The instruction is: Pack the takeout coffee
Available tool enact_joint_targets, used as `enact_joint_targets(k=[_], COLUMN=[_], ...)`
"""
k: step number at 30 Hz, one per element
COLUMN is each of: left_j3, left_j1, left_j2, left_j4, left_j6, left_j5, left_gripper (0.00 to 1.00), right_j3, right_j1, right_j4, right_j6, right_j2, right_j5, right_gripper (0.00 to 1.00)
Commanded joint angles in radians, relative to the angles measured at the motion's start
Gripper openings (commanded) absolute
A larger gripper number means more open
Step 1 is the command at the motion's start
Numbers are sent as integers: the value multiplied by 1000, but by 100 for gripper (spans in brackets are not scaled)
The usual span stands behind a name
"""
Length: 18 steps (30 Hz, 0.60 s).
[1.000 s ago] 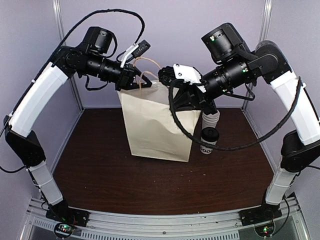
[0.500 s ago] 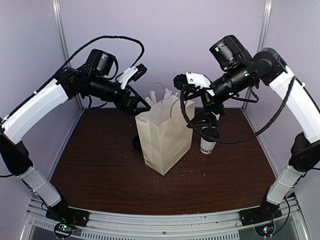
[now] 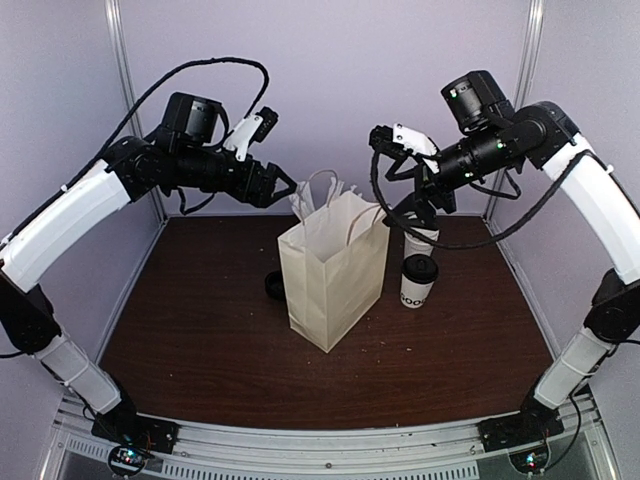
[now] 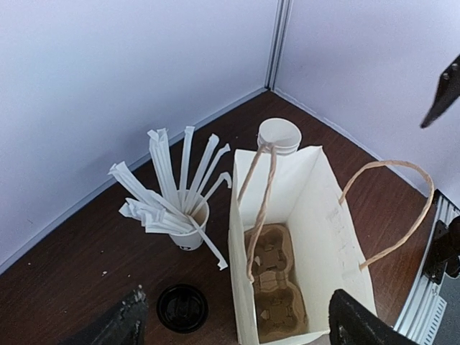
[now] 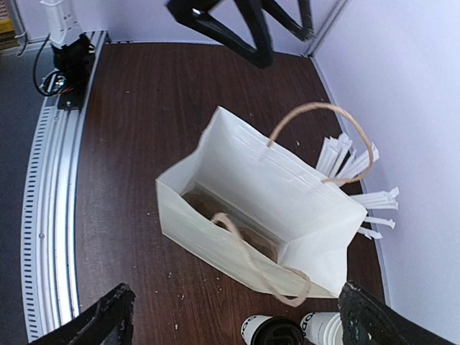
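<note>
left pincer (image 3: 274, 186) and right pincer (image 3: 384, 152) gape wide, empty, high on either side of the bag (image 3: 335, 275). left arm (image 3: 70, 210) and right arm (image 3: 600, 210) arch up and inward. the bag stands open on the table (image 3: 200, 340), a carrier (image 4: 277, 291) at its bottom. the coffee (image 3: 417, 282) sits just right of it, unpacked. next, likely: right pincer moves in to close at the bag's handle.

Takeout coffee (image 5: 279, 332) cut by bottom edge; straws (image 3: 303, 206) half hidden behind bag (image 3: 335, 275).
</note>
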Motion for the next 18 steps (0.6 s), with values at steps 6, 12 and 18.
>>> enact_joint_targets(k=[6,12,18], left_j3=[82,238,340], left_j1=[-9,-9,-9], left_j2=[148,311,342], left_j4=[140,117,71], left_j6=[-55,-66,-47], left_j5=[50,125,94], left_gripper=[84,49,0], right_j3=[-155,-171,-94], right_j1=[-65,-67,-67], right_j4=[213,291,290], right_j6=[9,32,50], right_j2=[21,24,33], right_j5=[70,68,-31], right_gripper=[85,53,3])
